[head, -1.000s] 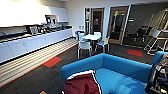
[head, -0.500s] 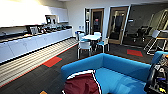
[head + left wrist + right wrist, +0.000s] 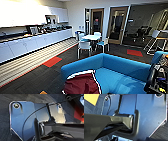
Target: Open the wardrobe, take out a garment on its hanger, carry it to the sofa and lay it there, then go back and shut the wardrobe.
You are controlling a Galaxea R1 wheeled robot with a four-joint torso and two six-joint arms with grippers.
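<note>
Maroon garment (image 3: 81, 85), soft knit with white-striped trim, lies bunched at the near end of the sofa (image 3: 120, 66). Laying it well probably means spreading it flat across the seat, clear of the rounded arm. Sofa upholstery is bright blue, smooth and padded. Beyond stand small white chairs (image 3: 84, 47) on dark carpet. Whether either tool is open or closed, I cannot tell.

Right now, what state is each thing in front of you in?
Jacket: crumpled on the sofa's near left end, hanger not visible.
Sofa: rest of the seat bare.
Doors at the back: cannot tell if open.
White table: upright, white chairs around it.
Counter: cluttered with items.
</note>
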